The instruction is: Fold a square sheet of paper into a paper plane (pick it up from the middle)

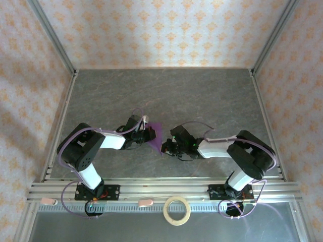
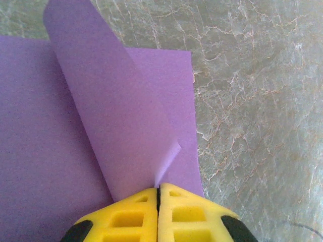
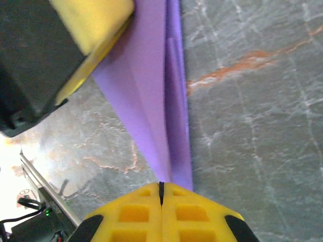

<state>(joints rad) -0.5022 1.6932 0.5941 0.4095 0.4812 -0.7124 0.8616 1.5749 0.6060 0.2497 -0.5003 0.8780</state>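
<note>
Grey table: the square sheet of paper is found mid-table between the two arms, with one flap lifted. Left gripper: jaws pressed together, the curled flap pinched. Right gripper: jaws pressed together on the sheet's near edge, judged to steady it so a crease can be laid.

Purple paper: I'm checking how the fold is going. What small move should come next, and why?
Probably the left hand should carry its pinched flap across and press it flat: the flap stands curled above the purple paper, while the right hand is shut on another edge.
</note>
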